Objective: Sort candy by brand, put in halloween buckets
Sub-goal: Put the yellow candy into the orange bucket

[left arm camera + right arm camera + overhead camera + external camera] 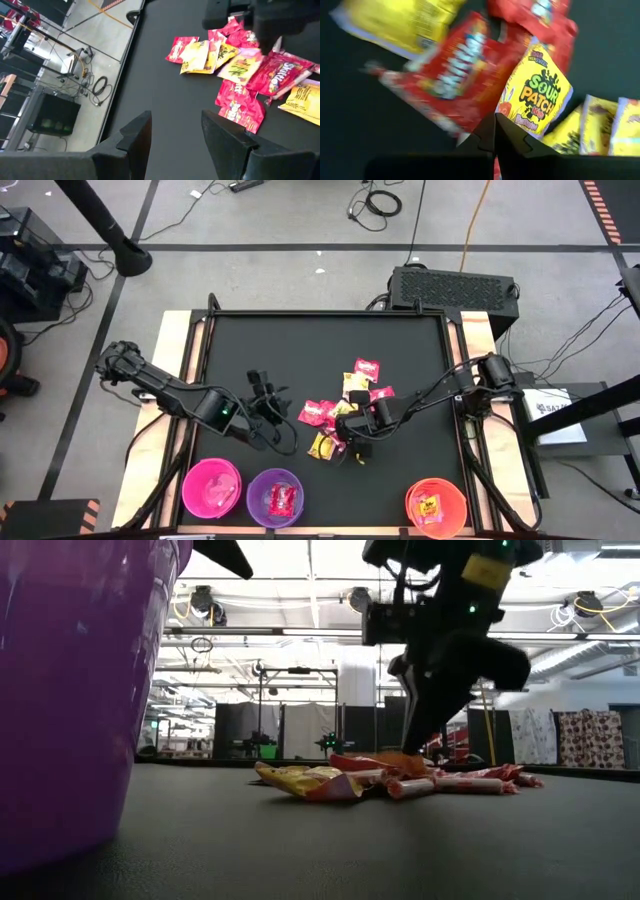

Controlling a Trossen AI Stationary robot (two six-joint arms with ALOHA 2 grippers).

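The candy lies in a loose pile [330, 415] of red, yellow and pink packets at the middle of the black table. My right gripper [356, 442] stands on the pile's near side, pointing steeply down, shut at a yellow Sour Patch packet next to a red Skittles packet. My left gripper [265, 393] hovers open to the left of the pile, with nothing between its fingers [135, 132]. The halloween buckets stand along the near edge: pink [212, 488], purple [275, 497] with a red packet inside, orange [437, 508] with a yellow one. My right gripper pinches the yellow Sour Patch packet by its edge [470, 131] between the two fingertips, coming from above and slanting down. A sliver of red shows between the fingers. The rest of the packet lies on the pile. How many layers are caught cannot be seen.
The purple bucket's wall [70, 690] fills the low view's left. Bare black tabletop [300, 350] lies beyond and to the left of the pile. A raised frame [205, 370] rims the table. A black box [455, 288] sits behind the far edge.
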